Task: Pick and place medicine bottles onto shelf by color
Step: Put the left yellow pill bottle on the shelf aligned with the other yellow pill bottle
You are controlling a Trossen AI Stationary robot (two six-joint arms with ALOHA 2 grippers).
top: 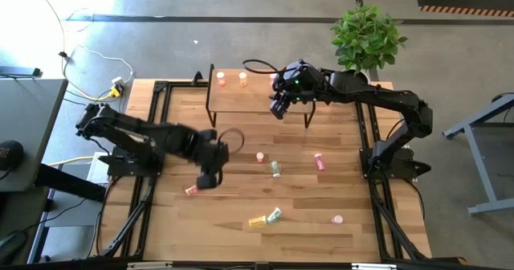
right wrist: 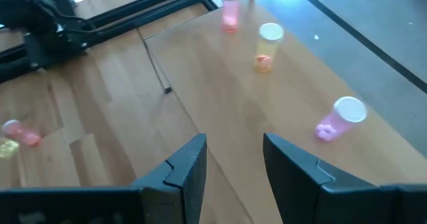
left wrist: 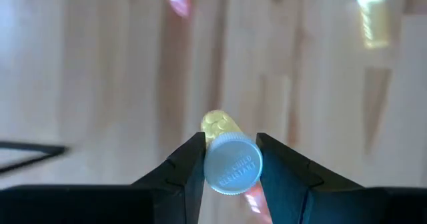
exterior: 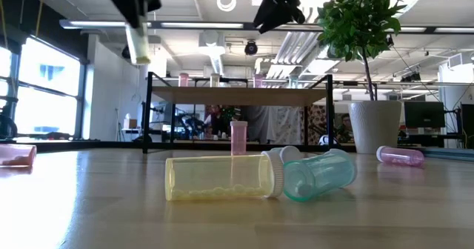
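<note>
My left gripper (top: 210, 176) hangs above the table's left middle, shut on a yellow medicine bottle (left wrist: 217, 125) with a white cap. My right gripper (top: 280, 103) hovers open over the right part of the shelf (top: 257, 99), with nothing between its fingers (right wrist: 233, 151). On the shelf stand a pink bottle (right wrist: 230, 11), an orange one (right wrist: 266, 47) and another pink one (right wrist: 340, 117). Several bottles lie on the table: a yellow one (exterior: 218, 176) with its cap against a green one (exterior: 318, 175), and pink ones (top: 320, 161) (top: 191, 190). My left gripper pinches the yellow bottle between its two fingers at the white cap (left wrist: 231, 165), one finger on each side. The fingers point steeply down and the bottle lies along them, its cap toward the wrist. It hangs below the fingertips (exterior: 138, 45), clear of the table.
A potted plant (top: 366, 35) stands behind the table's far right corner. Black frame rails (top: 152, 125) run along both sides of the tabletop. A pink bottle (top: 260, 157) stands upright near the middle; another (top: 337, 219) stands near the front right. Bare wood lies between shelf and bottles.
</note>
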